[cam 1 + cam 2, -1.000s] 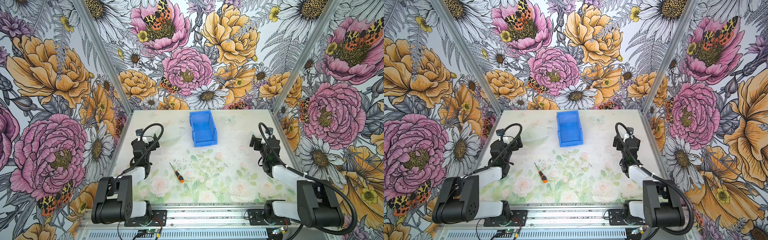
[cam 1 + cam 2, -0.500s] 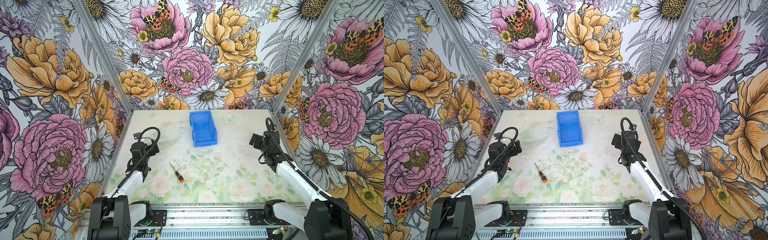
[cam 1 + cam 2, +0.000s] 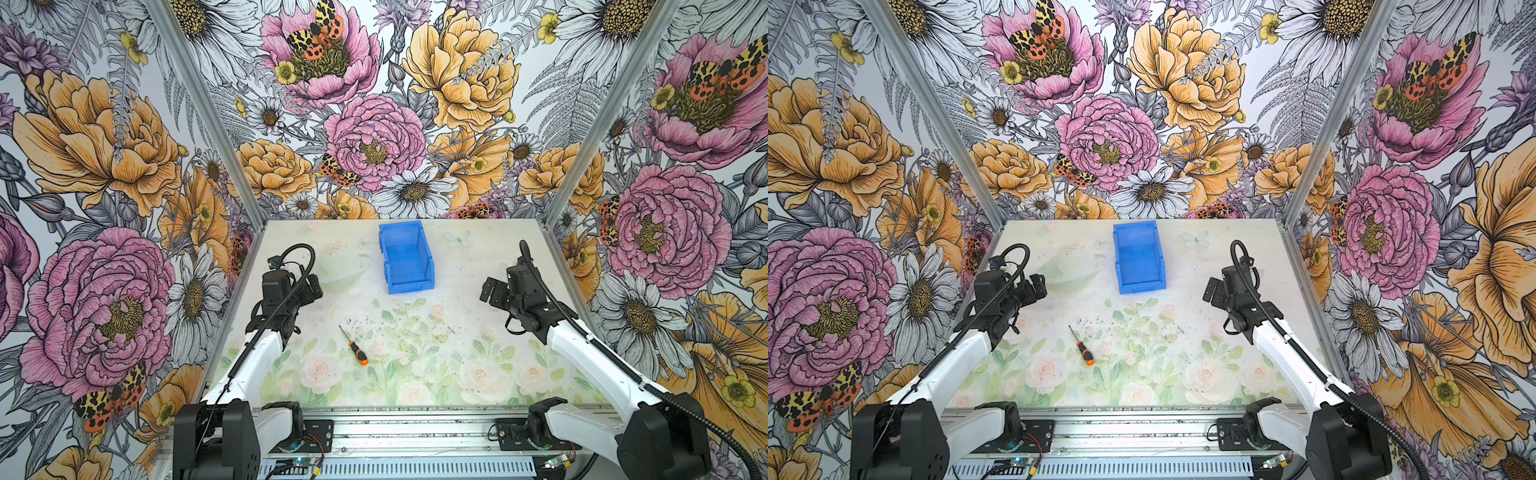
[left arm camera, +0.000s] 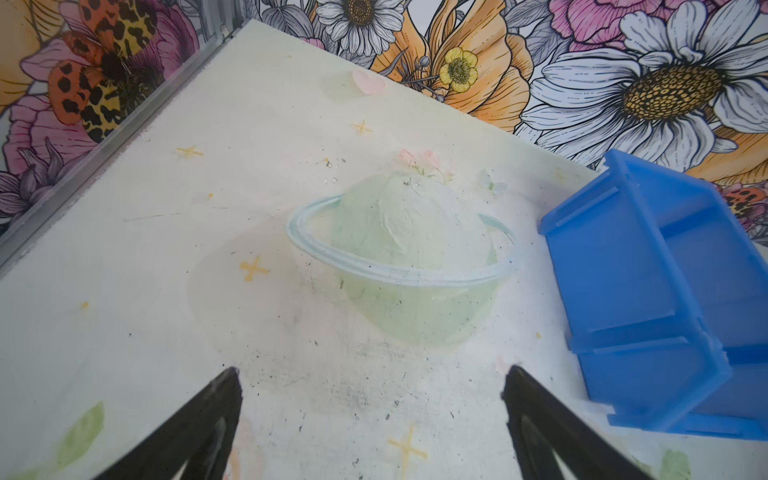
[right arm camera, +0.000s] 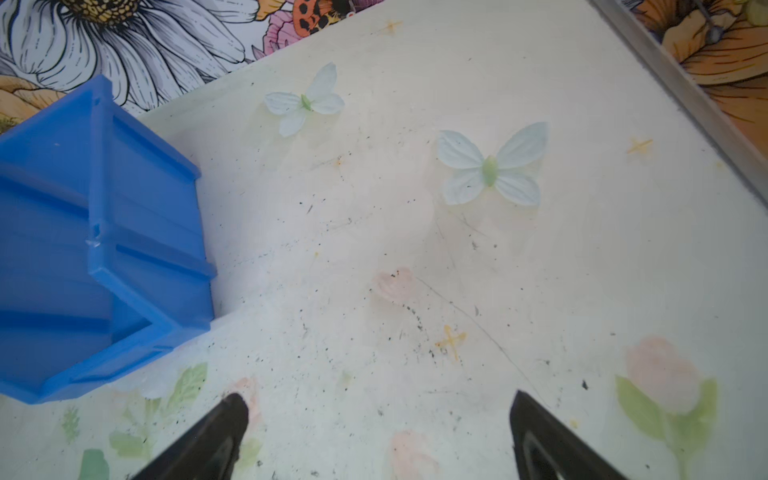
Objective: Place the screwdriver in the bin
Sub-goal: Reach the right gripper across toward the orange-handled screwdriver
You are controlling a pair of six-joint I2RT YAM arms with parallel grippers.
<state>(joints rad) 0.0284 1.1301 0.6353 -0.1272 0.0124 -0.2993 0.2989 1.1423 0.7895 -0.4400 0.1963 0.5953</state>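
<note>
Your screwdriver (image 3: 353, 345) lies flat on the bench (image 3: 457, 266), left of the middle and nearer the front edge than the back. It is well apart from the bin (image 3: 411, 286), which stands mid-bench by the back edge with its low wall facing the front.

The tool's long axis runs on a slant: the orange handle points toward the front edge and a little right, the thin shaft toward the back-left corner.

The left gripper (image 3: 312, 287) is the nearer one, its fingers spread wide with nothing between them. It faces the back edge, so the tool sits behind its fingertips, and neither wrist view shows it. The right gripper (image 3: 489, 291), likewise spread and empty, hangs near the right edge, farther off.

You probably need to draw the left arm back toward the front edge and turn the wrist so the jaws cross that slant.
</note>
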